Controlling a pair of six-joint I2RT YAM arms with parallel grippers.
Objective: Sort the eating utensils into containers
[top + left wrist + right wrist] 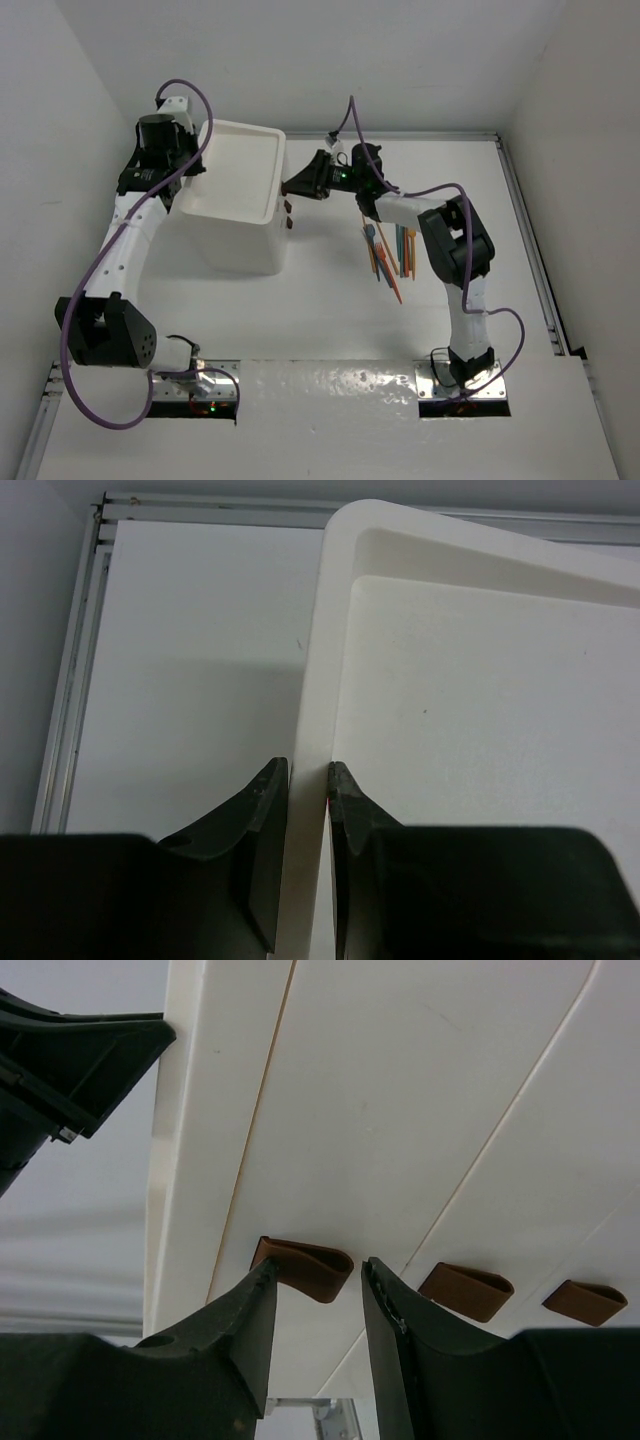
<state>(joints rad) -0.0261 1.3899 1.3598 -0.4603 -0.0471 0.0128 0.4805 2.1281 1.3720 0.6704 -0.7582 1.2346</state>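
Note:
The containers are drawers in a tall white unit (262, 230) with a tray-like top (480, 700). My left gripper (308, 768) is shut on the tray's left rim (322, 660), one finger on each side of it; in the top view it (190, 176) sits at the unit's left edge. My right gripper (319, 1262) is open at the unit's front, its jaws either side of the top drawer's brown knob (300, 1260), with a gap at the right finger. The eating utensils (388, 250), orange, teal and blue, lie in a pile on the table under the right arm.
Two more brown knobs (465, 1290) (585, 1302) mark the lower drawers. The left arm's black wrist (70, 1060) shows beyond the unit's top edge. White walls close in the table, and a metal rail (530, 240) runs along its right side.

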